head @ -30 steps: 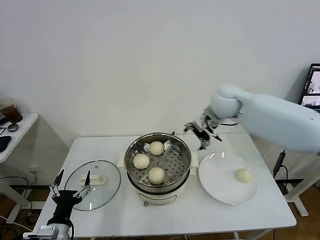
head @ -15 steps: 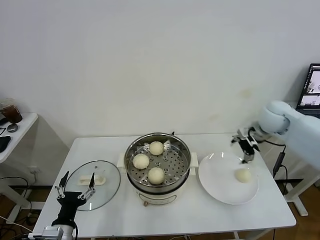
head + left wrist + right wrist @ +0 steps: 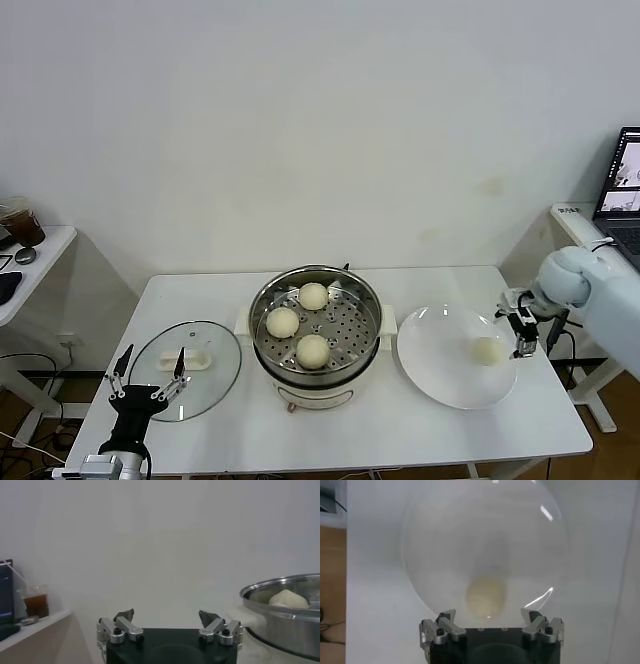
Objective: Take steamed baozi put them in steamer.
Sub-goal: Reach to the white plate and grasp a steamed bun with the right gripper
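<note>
Steamer (image 3: 316, 335): centre of the white table (image 3: 420, 425); steel pot on its white base; perforated tray open to the air; glass lid (image 3: 186, 368) lies flat on the table to its left, handle up

Baozi in steamer: three on the tray; far one (image 3: 313, 295), left one (image 3: 282, 321), near one (image 3: 313, 350); apart from one another; the tray's right side is bare

Last baozi (image 3: 488, 350): alone on the right part of the white plate (image 3: 440, 370), which sits just right of the steamer; the wrist view shows it again (image 3: 487, 596), directly ahead of the claw

Right gripper (image 3: 520, 322): at the plate's right rim, just right of the bun; jaws spread to their widest; nothing between them; not yet touching the bun

Left gripper (image 3: 148, 382): held well above the table at the near left edge, by the lid; wide open, empty, idle

Bun's bearing: dome up, flat base down; round from above, so no real long axis; the slight oval in the wrist view is probably angle; any approach heading should serve

Risks: soft dough; a hard squeeze would dent or tear it; fingers coming in too high could slide off the dome and roll it across the slick plate; too low, tips strike the plate and shove it toward the steamer; on the carry, the pot's raised rim could clip a low-hanging bun; a drop onto a seated bun would crowd the tray
</note>
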You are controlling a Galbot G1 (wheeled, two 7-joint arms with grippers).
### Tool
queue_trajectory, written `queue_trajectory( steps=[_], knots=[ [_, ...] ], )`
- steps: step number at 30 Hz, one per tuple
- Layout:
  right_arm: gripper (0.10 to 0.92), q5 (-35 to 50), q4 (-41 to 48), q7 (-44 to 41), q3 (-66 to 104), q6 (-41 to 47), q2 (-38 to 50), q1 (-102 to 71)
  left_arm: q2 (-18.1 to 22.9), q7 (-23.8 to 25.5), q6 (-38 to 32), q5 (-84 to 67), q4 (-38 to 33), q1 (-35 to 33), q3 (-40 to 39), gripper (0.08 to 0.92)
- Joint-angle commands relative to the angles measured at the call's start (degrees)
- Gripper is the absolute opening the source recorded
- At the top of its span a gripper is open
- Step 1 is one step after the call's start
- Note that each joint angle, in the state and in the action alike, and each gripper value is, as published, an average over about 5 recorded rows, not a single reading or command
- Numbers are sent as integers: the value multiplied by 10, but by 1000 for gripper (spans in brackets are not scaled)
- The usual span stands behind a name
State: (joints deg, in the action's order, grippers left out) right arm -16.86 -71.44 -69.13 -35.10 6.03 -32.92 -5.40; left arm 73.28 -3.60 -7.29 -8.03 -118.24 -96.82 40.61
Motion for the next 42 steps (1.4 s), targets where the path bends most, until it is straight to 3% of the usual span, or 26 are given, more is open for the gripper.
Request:
queue_trajectory(
  steps=[1, 15, 24, 30, 37, 42],
  knots=[
    [823, -58, 80, 15, 62, -15, -72, -67, 0, 0, 0, -1, 1, -2, 3, 823],
    [812, -92, 110, 27, 65, -5, -111, -69, 3, 0, -1, -1, 4, 0, 5, 823],
    [694, -97, 93, 19, 61, 18, -102, -64, 2, 0, -1, -1, 4, -1, 4, 823],
    [581, -48, 50, 8, 31, 44, -68, -37, 2, 0, -1, -2, 4, 0, 5, 823],
    [505, 35, -15, 4, -59, 70, -17, 66, 0, 0, -1, -3, 0, 3, 2, 823],
    [444, 142, -86, 4, -165, 101, 7, 217, -4, 0, -1, -5, -3, 7, -3, 823]
  ],
)
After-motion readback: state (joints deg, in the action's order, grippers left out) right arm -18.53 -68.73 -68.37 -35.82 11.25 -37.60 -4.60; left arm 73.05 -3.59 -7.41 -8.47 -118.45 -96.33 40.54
